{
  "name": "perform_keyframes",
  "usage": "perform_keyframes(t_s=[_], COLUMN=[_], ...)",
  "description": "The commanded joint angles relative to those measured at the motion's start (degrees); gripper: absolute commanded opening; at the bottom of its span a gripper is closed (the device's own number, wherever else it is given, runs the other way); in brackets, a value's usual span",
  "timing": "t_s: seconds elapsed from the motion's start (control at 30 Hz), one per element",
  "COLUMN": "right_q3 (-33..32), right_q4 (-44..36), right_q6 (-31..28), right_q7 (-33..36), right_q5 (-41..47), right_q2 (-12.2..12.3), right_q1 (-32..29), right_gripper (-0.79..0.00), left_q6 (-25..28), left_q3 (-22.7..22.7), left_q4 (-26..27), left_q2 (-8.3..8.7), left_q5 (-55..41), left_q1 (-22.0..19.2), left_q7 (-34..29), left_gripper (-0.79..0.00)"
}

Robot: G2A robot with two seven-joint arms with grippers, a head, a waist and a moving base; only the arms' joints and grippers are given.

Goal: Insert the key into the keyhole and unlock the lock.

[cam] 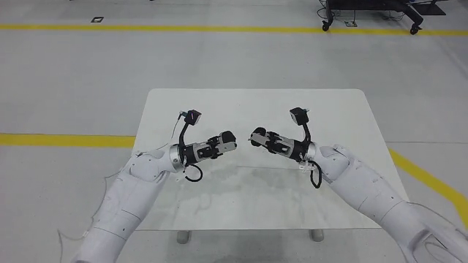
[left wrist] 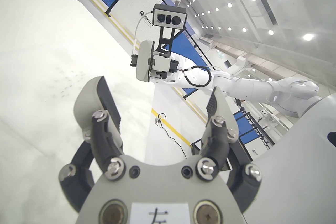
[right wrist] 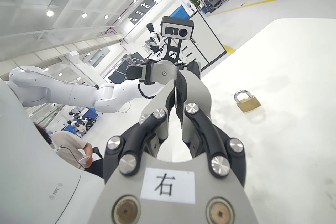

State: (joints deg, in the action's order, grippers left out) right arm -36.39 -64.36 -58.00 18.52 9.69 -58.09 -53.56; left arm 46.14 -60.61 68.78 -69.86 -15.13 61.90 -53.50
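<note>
Lock (right wrist: 247, 102): a small padlock with a brass-coloured block body and a silver, arched shackle. It stands upright on its base on the white surface (right wrist: 288, 64), well in from the surface's rounded corner and with bare surface all round it. Both shackle legs appear seated in the body. The keyhole is too small to make out.

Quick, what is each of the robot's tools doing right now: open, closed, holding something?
Left tool: open, holding nothing.
Right tool: closed; whether anything is pinched inside cannot be told.
</note>
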Motion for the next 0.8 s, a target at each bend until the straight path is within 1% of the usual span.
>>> perform_keyframes(t_s=[0.0,0.17,0.23,0.37,0.43,0.57,0.77], right_q3=[-0.1,-1.0,-1.5,-3.0,-3.8,-5.4,-7.9], right_q4=[0.6,1.8,2.3,2.9,3.3,4.1,5.2], right_q6=[0.0,0.0,0.0,0.0,0.0,0.0,0.0], right_q7=[1.8,6.8,8.1,11.4,13.0,15.8,19.5], right_q5=[1.1,4.2,4.9,6.4,7.0,7.7,8.5], right_q2=[-0.5,-2.0,-2.5,-3.5,-3.9,-4.9,-6.2], right_q1=[0.1,0.1,0.0,-0.3,-0.5,-0.9,-1.5], right_gripper=[-0.785,-0.785,-0.785,-0.785,-0.785,-0.785,-0.785], left_q6=[-0.1,-0.7,-0.8,-1.5,-2.1,-2.5,-3.4], left_q3=[0.3,1.4,1.7,2.4,2.6,3.0,3.7], left_q4=[-0.1,-0.2,-0.3,-0.5,-0.6,-0.7,-1.0], left_q2=[-0.02,-0.1,-0.12,-0.15,-0.16,-0.18,-0.25], left_q5=[-0.1,0.2,0.2,0.8,1.2,1.3,1.8], left_q1=[-0.1,-0.6,-0.7,-1.0,-1.2,-1.3,-1.7], left_q7=[-0.2,-0.1,-0.2,-0.1,0.3,0.7,1.4], left_gripper=[-0.394,-0.397,-0.425,-0.431,-0.446,-0.557,-0.576])
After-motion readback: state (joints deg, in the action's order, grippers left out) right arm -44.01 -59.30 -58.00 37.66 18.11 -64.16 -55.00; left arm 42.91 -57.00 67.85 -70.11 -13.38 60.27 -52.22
